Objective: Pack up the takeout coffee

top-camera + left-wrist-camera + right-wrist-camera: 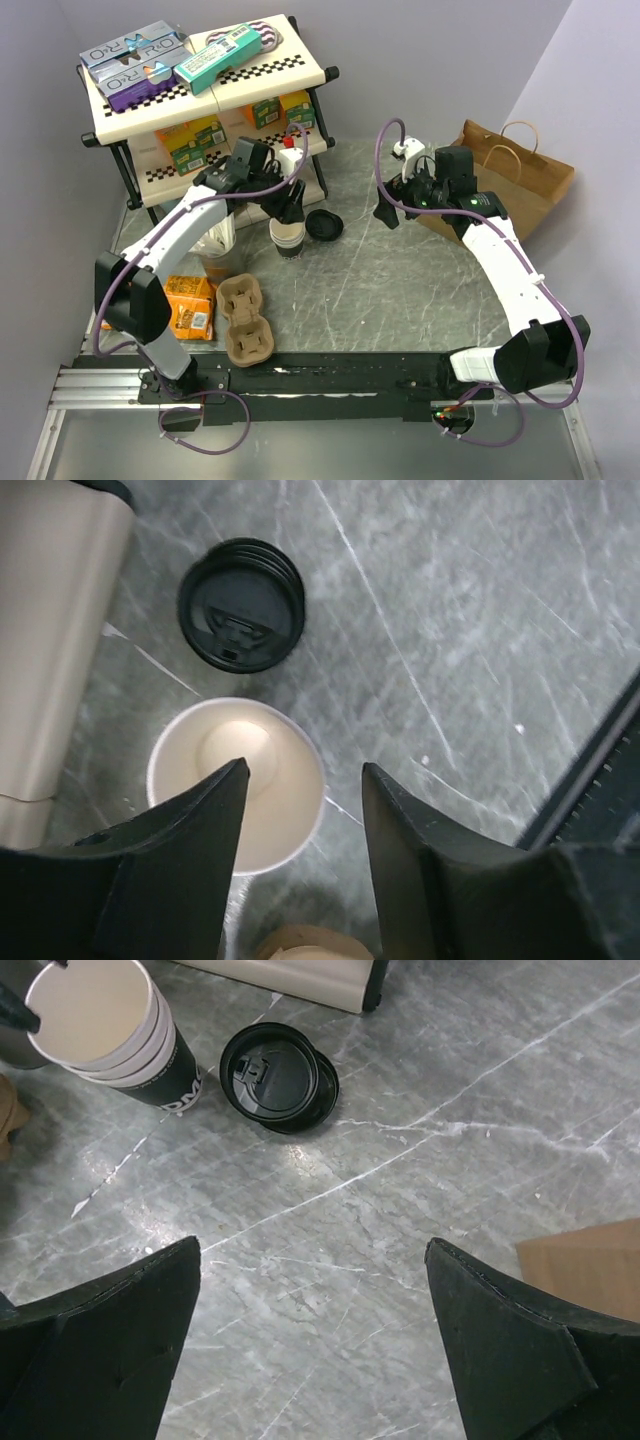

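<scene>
Fingers (pixel 200 830) of the left end effector (pixel 305 770) stand apart astride the rim of the open cream-tan paper takeout coffee cup (pixel 280 790), one above its mouth and one outside. Just beyond the cup, a round black plastic lid (pixel 241 605) lies on the grey marbled table (pixel 450 630). The left arm (pixel 190 220) reaches forward with its wrist pointing down. The right end effector (pixel 311 1245) gapes wide above the table.

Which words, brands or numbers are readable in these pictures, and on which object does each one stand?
"DM", partly cut off: dark band of the paper cup stack.
"O-R-O", uncertain: grey boxes on the top shelf.
Too small to read: teal box, orange packet, shelf cartons.
</scene>
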Motion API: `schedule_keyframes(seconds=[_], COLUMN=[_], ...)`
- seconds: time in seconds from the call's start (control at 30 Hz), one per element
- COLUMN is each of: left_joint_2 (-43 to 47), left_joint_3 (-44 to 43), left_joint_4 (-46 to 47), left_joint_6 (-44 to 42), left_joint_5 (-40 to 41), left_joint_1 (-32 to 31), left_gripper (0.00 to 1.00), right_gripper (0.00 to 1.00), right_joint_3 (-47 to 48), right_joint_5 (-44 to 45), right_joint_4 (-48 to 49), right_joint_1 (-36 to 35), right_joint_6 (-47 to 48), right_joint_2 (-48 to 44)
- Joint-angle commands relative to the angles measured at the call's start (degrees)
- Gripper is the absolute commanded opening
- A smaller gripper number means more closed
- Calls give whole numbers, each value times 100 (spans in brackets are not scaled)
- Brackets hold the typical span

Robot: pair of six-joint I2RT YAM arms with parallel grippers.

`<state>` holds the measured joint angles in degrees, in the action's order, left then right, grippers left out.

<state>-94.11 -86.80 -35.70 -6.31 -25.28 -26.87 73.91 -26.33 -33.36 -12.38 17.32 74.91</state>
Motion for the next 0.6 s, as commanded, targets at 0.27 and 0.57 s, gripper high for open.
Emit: schedule_keyframes(seconds=[0.27,0.57], left_joint_2=[-380,-231], left_joint_3=[-592,-144], left_joint_4=[-498,-420], left_joint_6=[340,525], left_joint_5=[-92,215], left_joint_1=[-108,-336], left_gripper=[43,56], right_gripper=[99,99], right_joint_3=[-78,-219], right_joint_5=[268,348], right_joint_4=[32,67], right_joint_1=[-19,-1], right_joint_6=[-168,-10], right_joint_2=[-249,-355])
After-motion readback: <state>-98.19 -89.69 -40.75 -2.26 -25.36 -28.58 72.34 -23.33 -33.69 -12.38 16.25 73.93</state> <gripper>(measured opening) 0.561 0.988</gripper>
